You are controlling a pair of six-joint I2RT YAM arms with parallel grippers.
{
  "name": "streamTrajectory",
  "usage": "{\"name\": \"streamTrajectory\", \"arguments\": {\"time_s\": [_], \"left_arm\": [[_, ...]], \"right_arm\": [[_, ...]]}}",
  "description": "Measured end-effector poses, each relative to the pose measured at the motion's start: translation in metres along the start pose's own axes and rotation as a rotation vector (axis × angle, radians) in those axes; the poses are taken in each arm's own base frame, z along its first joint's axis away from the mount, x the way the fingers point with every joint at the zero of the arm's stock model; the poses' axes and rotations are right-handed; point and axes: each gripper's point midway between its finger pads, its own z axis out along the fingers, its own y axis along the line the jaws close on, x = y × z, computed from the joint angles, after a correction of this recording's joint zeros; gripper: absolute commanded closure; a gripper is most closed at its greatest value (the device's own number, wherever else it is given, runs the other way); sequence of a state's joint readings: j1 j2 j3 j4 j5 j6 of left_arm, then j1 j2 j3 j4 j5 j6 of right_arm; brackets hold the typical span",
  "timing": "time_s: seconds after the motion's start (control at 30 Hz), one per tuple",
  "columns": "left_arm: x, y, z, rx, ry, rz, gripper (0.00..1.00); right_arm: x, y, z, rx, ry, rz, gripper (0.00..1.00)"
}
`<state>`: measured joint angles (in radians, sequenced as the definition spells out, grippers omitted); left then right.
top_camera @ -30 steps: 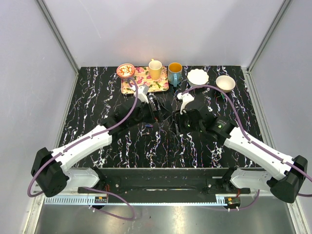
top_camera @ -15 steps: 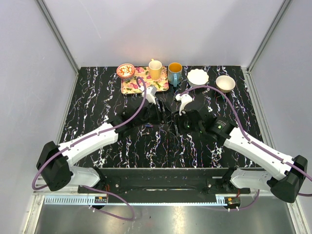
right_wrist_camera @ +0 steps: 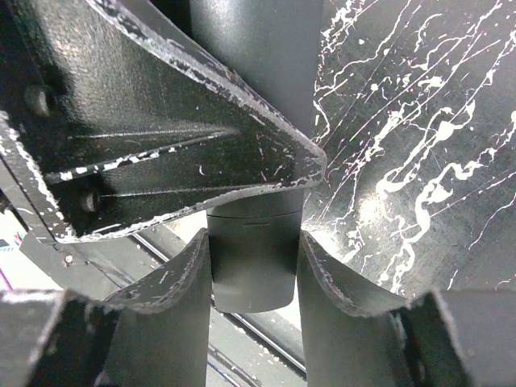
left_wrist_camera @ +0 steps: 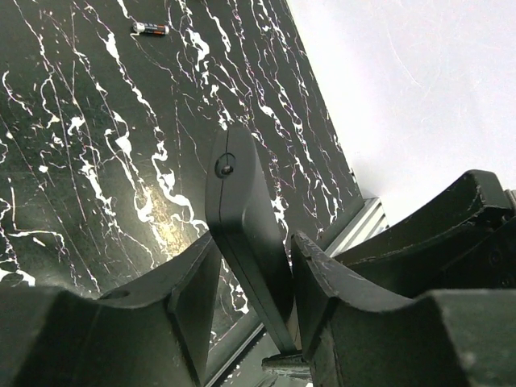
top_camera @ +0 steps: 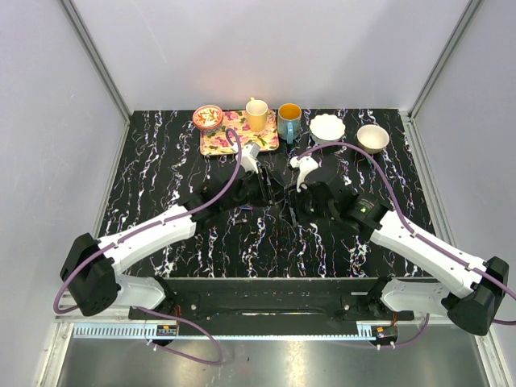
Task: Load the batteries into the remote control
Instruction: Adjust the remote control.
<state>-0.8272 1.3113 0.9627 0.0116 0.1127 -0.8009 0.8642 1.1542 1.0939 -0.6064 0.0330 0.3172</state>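
one remote control (left_wrist_camera: 238, 201), one battery (left_wrist_camera: 151, 29), two grippers, one floral tray (top_camera: 234, 139), two mugs, two bowls and one white dish were in view on a black table (top_camera: 161, 177).

the remote was a slim, smooth bar of matte black plastic with rounded edges and a small round hole near one end. it was lifted off the tabletop just on the near side of the tray, held between both arms. the left gripper (left_wrist_camera: 256, 242) had its scuffed black fingers narrow and pressed against the bar's two long sides. the right gripper (right_wrist_camera: 254, 242) clamped the bar's blunt, rounded end between its curved fingers.

the battery was a tiny cylinder, dark with a red-orange end. it lay flat on the tabletop on the near side of the tray, apart from the remote.

the tabletop was glossy black, marble-like, with white veins. a yellow mug (top_camera: 256, 115) stood on the tray's far right corner and a small red-rimmed bowl (top_camera: 208, 117) at its far left corner. a teal mug (top_camera: 289, 121) stood just right of the tray, then a scalloped white dish (top_camera: 327, 126) and a cream bowl (top_camera: 372, 137) farther right.
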Motion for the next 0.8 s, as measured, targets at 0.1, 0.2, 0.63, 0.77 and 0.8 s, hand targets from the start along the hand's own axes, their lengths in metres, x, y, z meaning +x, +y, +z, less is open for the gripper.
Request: {"name": "streamTrajectory", "arguments": {"time_s": [0.1, 0.2, 0.63, 0.77, 0.8], "left_arm": [[0.002, 0.0, 0.0, 0.009, 0.003, -0.008, 0.54], [0.004, -0.002, 0.001, 0.019, 0.005, -0.012, 0.55], [0.008, -0.018, 0.003, 0.081, 0.005, -0.035, 1.0], [0.009, -0.017, 0.004, 0.083, 0.004, -0.038, 1.0], [0.009, -0.016, 0.004, 0.082, 0.001, -0.035, 1.0]], "right_arm": [[0.001, 0.0, 0.0, 0.001, 0.003, 0.0, 1.0], [0.001, 0.0, 0.0, 0.001, 0.004, 0.0, 1.0], [0.002, -0.001, 0.0, 0.006, 0.006, 0.0, 0.85], [0.002, -0.001, -0.001, 0.008, 0.012, 0.001, 0.18], [0.003, -0.001, -0.002, 0.008, 0.016, 0.003, 0.06]]}}
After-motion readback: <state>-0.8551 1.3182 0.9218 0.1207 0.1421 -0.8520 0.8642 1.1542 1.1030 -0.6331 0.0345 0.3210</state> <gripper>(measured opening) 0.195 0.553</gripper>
